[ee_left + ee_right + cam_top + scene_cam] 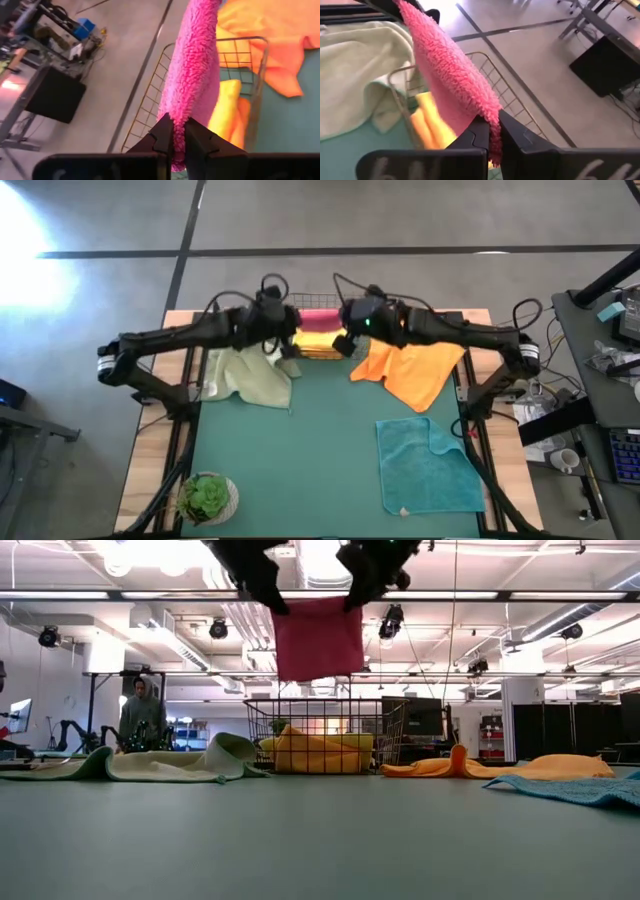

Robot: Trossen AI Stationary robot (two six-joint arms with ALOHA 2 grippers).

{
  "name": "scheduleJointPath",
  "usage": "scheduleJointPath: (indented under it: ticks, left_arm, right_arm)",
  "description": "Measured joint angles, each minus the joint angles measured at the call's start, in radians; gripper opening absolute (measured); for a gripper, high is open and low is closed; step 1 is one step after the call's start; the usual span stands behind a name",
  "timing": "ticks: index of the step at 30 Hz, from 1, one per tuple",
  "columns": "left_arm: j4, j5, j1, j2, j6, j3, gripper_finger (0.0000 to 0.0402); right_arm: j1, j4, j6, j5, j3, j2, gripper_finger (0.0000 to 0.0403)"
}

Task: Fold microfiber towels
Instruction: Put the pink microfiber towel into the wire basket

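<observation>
A pink towel [318,638] hangs stretched between my two grippers high above the wire basket [318,736] at the table's far edge. My left gripper [178,134] and my right gripper [493,129] are each shut on one of its upper corners. In the basket lie a yellow towel [225,107] and an orange one [242,120]. A pale sage towel [250,378] lies crumpled at the far left, an orange towel [415,370] at the far right, and a teal towel [428,465] lies flat at the near right. My left gripper pinches the pink towel's upper corner [176,120] between its two fingers. The towel hangs below, clear of the basket, its top edge drawn straight toward the other gripper. My right gripper pinches the pink towel's other upper corner [491,116] between its two fingers. The towel hangs below it, lifted clear, with the top edge [318,602] stretched level between the two grippers.
A potted plant [208,498] stands at the near left corner. The dark-green mat [320,460] is bare in its middle and near centre. A person [142,712] stands in the room beyond the table.
</observation>
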Motion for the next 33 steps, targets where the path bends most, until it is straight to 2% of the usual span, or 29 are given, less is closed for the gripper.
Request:
scheduleJointPath:
  ticks: [3,11,16,23,28,33]
  left_arm:
    - [0.059,0.073,0.080,0.048,0.042,0.007,0.0013]
    - [0.140,0.100,0.202,0.225,0.174,0.034,0.0013]
    - [0.205,0.099,0.241,0.335,0.253,0.072,0.0013]
    - [0.210,0.100,0.282,0.465,0.306,0.155,0.0013]
    - [0.207,0.094,0.302,0.491,0.324,0.167,0.0013]
    - [0.139,0.088,0.314,0.480,0.338,0.169,0.0013]
  right_arm:
    - [-0.079,0.044,-0.012,-0.079,-0.004,0.028,0.0009]
    - [-0.244,0.085,-0.044,-0.250,0.024,0.192,0.0009]
    - [-0.303,0.101,-0.078,-0.257,0.044,0.289,0.0009]
    - [-0.360,0.152,-0.180,-0.261,0.057,0.366,0.0009]
    - [-0.387,0.185,-0.256,-0.264,0.057,0.380,0.0009]
    - [-0.401,0.173,-0.231,-0.365,0.057,0.372,0.0009]
